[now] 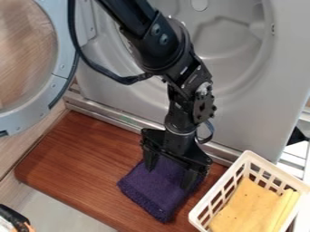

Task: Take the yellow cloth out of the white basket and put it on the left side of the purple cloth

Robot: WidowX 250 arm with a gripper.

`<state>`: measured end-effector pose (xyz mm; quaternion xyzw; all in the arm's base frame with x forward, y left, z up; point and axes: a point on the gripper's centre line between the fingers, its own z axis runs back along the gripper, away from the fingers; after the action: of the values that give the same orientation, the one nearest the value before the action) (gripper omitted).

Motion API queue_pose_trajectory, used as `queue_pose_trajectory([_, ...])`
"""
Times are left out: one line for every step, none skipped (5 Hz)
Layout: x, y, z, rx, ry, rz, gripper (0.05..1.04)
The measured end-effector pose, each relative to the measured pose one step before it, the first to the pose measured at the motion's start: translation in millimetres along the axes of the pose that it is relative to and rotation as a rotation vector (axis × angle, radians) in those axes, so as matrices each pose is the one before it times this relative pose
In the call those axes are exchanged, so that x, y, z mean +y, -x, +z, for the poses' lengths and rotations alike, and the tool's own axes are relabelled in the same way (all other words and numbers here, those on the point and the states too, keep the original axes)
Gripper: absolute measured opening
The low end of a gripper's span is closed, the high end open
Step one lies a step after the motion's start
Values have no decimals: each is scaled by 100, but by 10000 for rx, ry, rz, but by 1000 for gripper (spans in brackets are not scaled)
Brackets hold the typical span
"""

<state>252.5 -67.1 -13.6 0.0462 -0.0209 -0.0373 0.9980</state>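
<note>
Apparently the task is at its fetching step, since the yellow cloth (247, 209) lies in the white basket (220, 185), lower right of the frame. The black arm (163, 50) comes down from the top edge, and its gripper (169, 170) is over the purple cloth (154, 192). The jaws stand wide apart with nothing seen gripped between them; whether the tips touch the purple fabric is hard to tell. The next move calls for lifting clear, crossing right over the basket rim, and pinching the yellow cloth before carrying it to the wood left of the purple one.

Around the work, the grey machine (242, 122) stands behind, its round door (63, 54) at upper left. Below is the brown counter (79, 145). The basket's raised wall is the chief obstacle; a low pass could knock it or drag the purple cloth. A dark object (15, 219) sits in the lower left corner.
</note>
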Motion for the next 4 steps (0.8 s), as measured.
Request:
queue_pose_trajectory([57, 342, -671, 253, -63, -11, 1001])
queue_pose_trajectory([-1488, -1012, 592, -318, 29, -470, 1001])
queue_pose_trajectory([-1232, -1116, 1375, -443, -203, -654, 1001])
queue_pose_trajectory([-2381, -1706, 3370, -1109, -205, -624, 1001])
